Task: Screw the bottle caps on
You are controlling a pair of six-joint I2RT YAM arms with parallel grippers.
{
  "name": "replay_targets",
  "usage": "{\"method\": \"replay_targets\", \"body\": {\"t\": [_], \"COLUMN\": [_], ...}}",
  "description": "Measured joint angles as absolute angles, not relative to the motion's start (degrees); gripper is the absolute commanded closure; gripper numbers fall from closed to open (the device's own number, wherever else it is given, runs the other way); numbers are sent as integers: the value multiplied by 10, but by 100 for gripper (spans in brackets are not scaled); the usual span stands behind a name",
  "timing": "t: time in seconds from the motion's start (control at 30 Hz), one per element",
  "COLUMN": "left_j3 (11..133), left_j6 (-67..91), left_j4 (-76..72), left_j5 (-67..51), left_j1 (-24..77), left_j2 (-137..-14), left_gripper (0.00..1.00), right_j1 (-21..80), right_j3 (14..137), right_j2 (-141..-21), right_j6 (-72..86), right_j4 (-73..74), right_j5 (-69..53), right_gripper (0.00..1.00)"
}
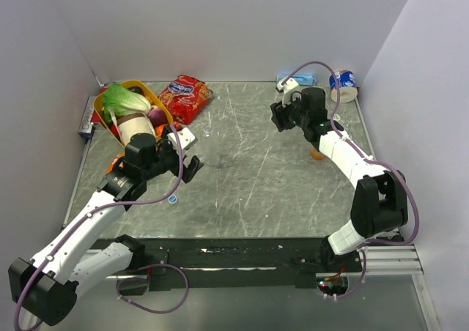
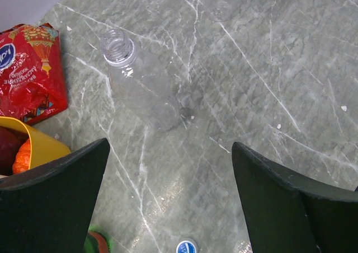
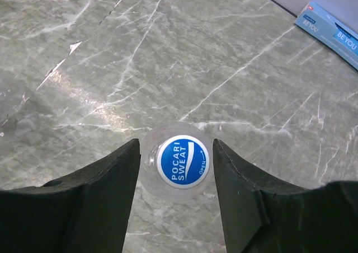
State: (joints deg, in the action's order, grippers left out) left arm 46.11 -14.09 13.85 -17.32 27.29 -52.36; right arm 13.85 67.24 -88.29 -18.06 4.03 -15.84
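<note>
Between my right gripper [image 3: 177, 152] fingers sits a round blue cap [image 3: 183, 162] printed in white with "POCARI SWEAT" and a small "OPEN" beside a curved stroke. It tops a capped clear bottle [image 3: 150, 174] that stands on end, its long axis straight up at my wrist camera, so I see only the smooth see-through shoulder ringing the cap. My black right fingers stand apart, one on each side, with a thin gap to the cap. Under it lies the table [image 3: 112, 68], grey and marbled with white veins. At its far edge lies a flat blue box [image 3: 330, 29] reading "BE YOU".

My left gripper [image 2: 170, 152] is spread wide with nothing between its fingers. Nearest it, a loose blue cap [image 2: 187, 247] with a white mark lies flat on the table. Farther out is an open clear bottle [image 2: 142, 88], colourless plastic with a ribbed screw neck. It seems to stand upright, bare mouth upward. Left of it are a yellow basket [image 2: 39, 144] rim and a glossy red packet [image 2: 28, 68], whose print I cannot read.
</note>
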Motion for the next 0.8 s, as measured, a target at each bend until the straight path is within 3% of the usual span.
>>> {"method": "replay_targets", "body": {"t": [0.07, 0.13, 0.23, 0.37, 0.6, 0.8], "left_j3": [461, 461, 461, 461, 461, 467], "left_j6": [-141, -141, -141, -141, -134, -104], "left_j4": [137, 136, 136, 136, 135, 129], "left_j5": [-174, -176, -178, -180, -181, -179], "left_j1": [273, 273, 272, 272, 251, 195], "left_j2": [-524, -524, -524, -524, -519, -494], "left_gripper": [4, 4, 4, 4, 4, 4], "right_j1": [138, 138, 138, 138, 170, 293], "right_j3": [672, 672, 673, 706, 807, 806], "right_j2": [-883, -883, -883, -883, -846, -849], "right_j6": [-180, -180, -175, -153, -119, -161], "right_j4": [41, 44, 47, 79, 92, 84], "right_j5": [-158, -158, -157, -158, -198, -273], "right_gripper": [34, 20, 11, 5, 7, 7]}}
